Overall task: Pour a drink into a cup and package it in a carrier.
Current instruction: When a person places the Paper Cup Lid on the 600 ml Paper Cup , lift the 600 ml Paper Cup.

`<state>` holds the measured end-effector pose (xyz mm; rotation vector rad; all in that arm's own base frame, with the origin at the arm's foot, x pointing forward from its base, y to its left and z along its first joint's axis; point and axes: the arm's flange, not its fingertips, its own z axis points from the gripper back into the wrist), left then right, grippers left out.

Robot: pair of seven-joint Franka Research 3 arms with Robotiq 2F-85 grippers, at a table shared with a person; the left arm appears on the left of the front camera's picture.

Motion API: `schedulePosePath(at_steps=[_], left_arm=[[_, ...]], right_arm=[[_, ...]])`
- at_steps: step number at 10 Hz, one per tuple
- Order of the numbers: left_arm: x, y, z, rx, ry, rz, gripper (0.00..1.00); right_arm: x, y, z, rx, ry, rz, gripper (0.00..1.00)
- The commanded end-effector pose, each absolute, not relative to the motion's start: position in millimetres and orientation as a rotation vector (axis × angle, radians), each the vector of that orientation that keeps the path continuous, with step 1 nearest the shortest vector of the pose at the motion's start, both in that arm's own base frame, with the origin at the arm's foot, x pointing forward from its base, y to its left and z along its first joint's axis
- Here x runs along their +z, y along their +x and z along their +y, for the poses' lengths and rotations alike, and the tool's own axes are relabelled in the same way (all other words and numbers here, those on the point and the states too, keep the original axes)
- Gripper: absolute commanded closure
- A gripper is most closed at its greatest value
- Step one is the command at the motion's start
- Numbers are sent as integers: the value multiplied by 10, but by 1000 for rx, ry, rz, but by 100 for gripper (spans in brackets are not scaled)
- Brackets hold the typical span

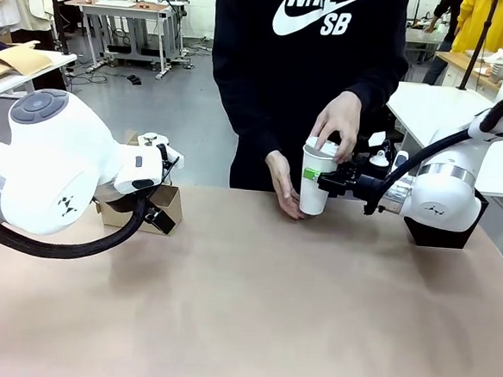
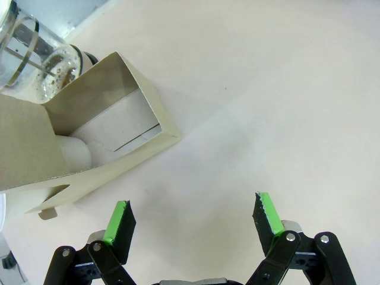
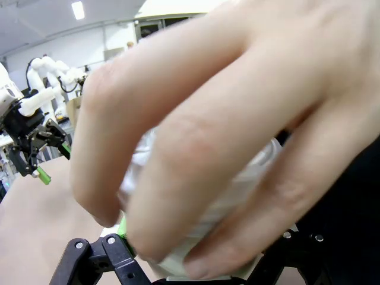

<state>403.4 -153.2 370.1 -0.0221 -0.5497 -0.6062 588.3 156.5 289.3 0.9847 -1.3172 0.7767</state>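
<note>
In the front view my right gripper (image 1: pixel 321 178) is shut on the tall white cup (image 1: pixel 313 200), holding it upright just above the far table edge. A person's hand (image 1: pixel 338 121) presses on the cup's top, and the other hand (image 1: pixel 282 182) rests by its base. The right wrist view has that hand (image 3: pixel 225 119) covering most of the cup (image 3: pixel 178 261) between my gripper's (image 3: pixel 193 252) fingers. The drink is hidden. My left gripper (image 1: pixel 161 217) (image 2: pixel 193 217) hangs open over bare table beside the brown carrier (image 1: pixel 173 202) (image 2: pixel 101 119), which holds a white round shape (image 2: pixel 74 153).
A clear glass jug (image 2: pixel 29 53) with a metal band stands just behind the carrier. The tan table (image 1: pixel 252 309) spreads wide between the two arms. The person stands at the far edge, between both arms.
</note>
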Motion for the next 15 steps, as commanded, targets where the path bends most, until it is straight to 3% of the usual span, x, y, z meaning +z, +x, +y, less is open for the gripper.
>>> schedulePosePath(at_steps=[1, 15], left_arm=[[3704, 4035, -1522, -604, -25, -550, 0], [3704, 4035, -1522, -604, -25, -550, 0]], right_arm=[[2946, 5873, 1570, 774, 987, -1324, 9], [2946, 5873, 1570, 774, 987, -1324, 9]])
